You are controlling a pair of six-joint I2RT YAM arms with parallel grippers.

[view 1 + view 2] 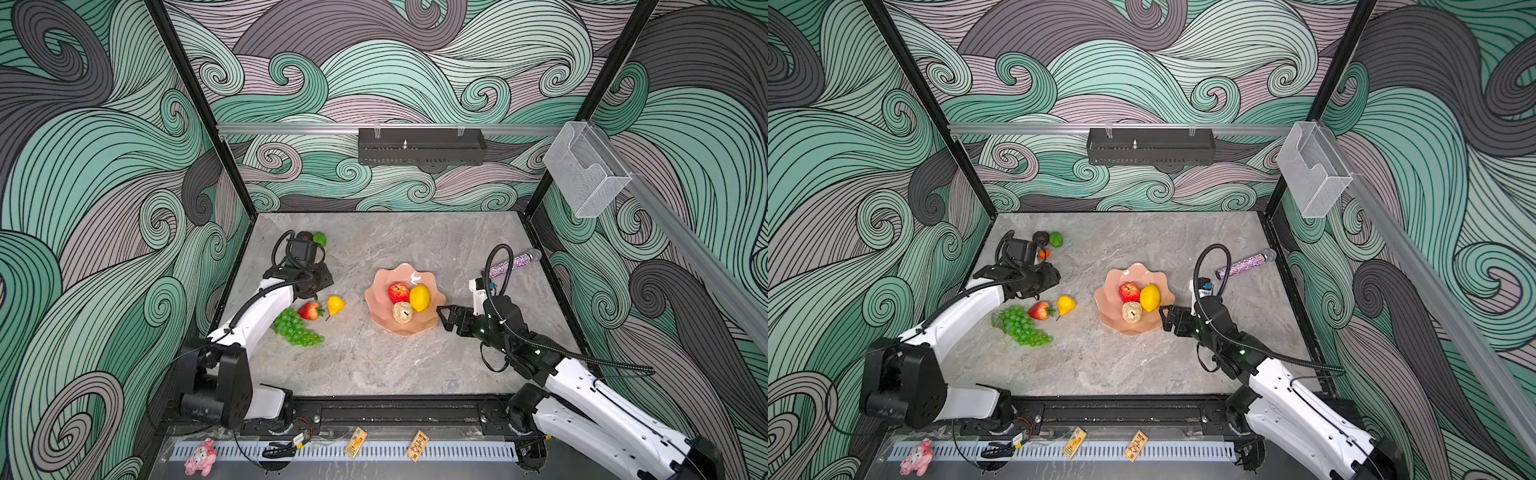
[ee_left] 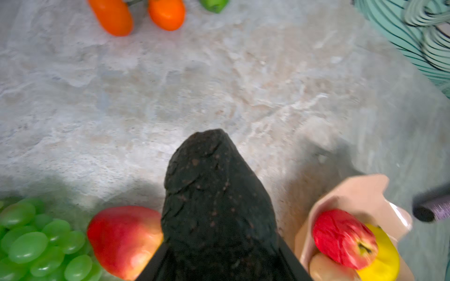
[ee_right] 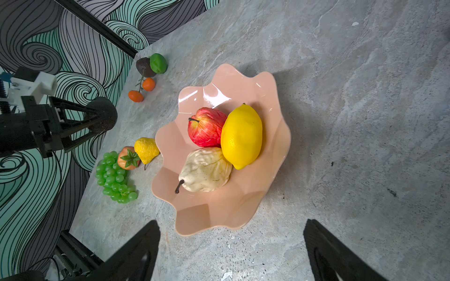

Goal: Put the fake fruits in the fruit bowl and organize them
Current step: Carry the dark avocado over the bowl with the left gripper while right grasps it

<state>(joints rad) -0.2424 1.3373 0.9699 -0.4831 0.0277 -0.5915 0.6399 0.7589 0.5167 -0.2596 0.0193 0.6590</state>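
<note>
Near the centre of the counter (image 1: pixel 374 365) the fruit bowl (image 1: pixel 399 272) holds apple (image 1: pixel 398 292), lemon (image 1: pixel 419 297) and pale pear (image 1: pixel 402 311) | we see our left hand (image 3: pixel 93 120) closed around a dark avocado (image 2: pixel 214 206), clear of the counter, long axis running straight out from the grip | bowl lies to that hand's right | our right hand (image 1: pixel 442 319) gapes empty just beside the rim

Left wrist view: oranges (image 2: pixel 166 14), grape bunch (image 2: pixel 36 243), fruit bowl (image 2: pixel 360 194) cut by edge; avocado (image 2: pixel 214 206) skin clearly seen.
</note>
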